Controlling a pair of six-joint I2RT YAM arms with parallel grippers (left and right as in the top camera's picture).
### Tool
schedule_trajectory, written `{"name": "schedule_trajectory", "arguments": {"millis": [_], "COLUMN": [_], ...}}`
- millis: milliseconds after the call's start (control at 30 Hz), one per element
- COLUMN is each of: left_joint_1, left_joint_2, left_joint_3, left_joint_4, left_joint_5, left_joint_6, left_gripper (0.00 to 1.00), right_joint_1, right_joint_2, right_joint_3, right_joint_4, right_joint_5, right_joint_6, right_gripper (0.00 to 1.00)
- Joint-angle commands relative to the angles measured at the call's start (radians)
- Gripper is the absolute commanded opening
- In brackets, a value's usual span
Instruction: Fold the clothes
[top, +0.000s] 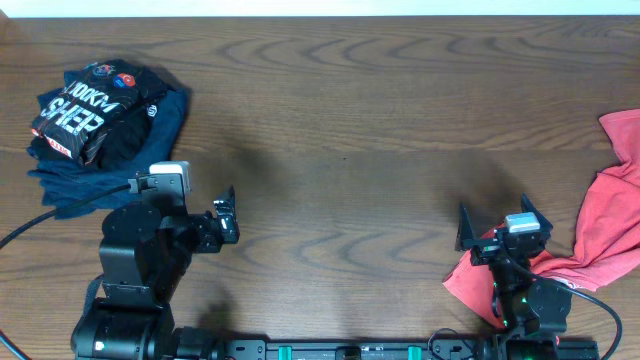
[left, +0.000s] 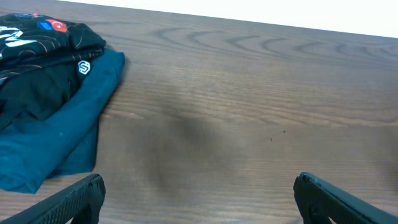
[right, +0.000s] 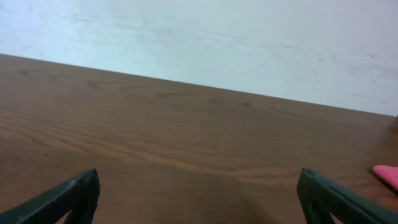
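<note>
Figured this for partway done, maybe past the halfway mark. Spotted a tidy stack (top: 110, 130) parked at the far-left end of the surface (top: 340, 110): black shirt (top: 85, 110) with white lettering folded on top, navy garment (top: 70, 188) folded underneath, touching. Counted both as finished. Couldn't rule out another layer tucked in between.

Left to do: the red garment (top: 610, 215), crumpled along the right edge and trailing down toward the near-right corner, running under the right arm. Looked totally unfolded, no grip on it either.

Left claw (top: 228, 215) spread wide, pinching nothing, hovering toward the front, near the stack but apart from it. Right claw (top: 495, 220) same deal: spread wide, empty, sitting right next to the red heap. Guessed the next job as pulling the red one out to the bare middle and flattening first.

On views: needed the overhead to catch stack, red heap and both arms together. Got a much closer look at the stack from the left wrist, with a small white logo (left: 83, 68) on the black shirt, the navy edge looking more teal, and own fingers (left: 71, 200) poking in at the bottom corners, far apart. No red garment anywhere in that one. From the right wrist, got mostly bare wood and a pale wall (right: 199, 37), plus just a pink sliver at the right edge; no stack at all.
</note>
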Motion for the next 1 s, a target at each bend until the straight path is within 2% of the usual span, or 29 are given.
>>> {"name": "schedule_trajectory", "arguments": {"millis": [0, 433, 600, 767, 967], "left_joint_1": [-0.004, -0.004, -0.003, 0.016, 0.07], "left_joint_2": [0.0, 0.0, -0.035, -0.161, -0.358], "left_joint_3": [-0.001, -0.001, -0.027, -0.208, -0.5], "left_joint_4": [0.0, 0.0, -0.048, -0.005, 0.257], "left_joint_5": [-0.008, -0.01, -0.039, -0.038, -0.038], "left_joint_6": [0.005, 0.008, 0.037, 0.043, 0.044], "left_gripper": [0.98, 0.98, 0.98, 0.98, 0.98], "right_joint_1": [0.003, 0.004, 0.003, 0.003, 0.004], "right_joint_2": [-0.01, -0.01, -0.01, -0.01, -0.01], "right_joint_3": [-0.002, -0.002, -0.002, -0.003, -0.002], "right_joint_4": [-0.002, -0.002, -0.002, -0.002, -0.002], "right_joint_5": [-0.01, -0.01, -0.01, -0.01, -0.01], "right_joint_6": [0.016, 0.016, 0.016, 0.016, 0.016], "right_gripper": [0.99, 0.99, 0.99, 0.99, 0.99]}}
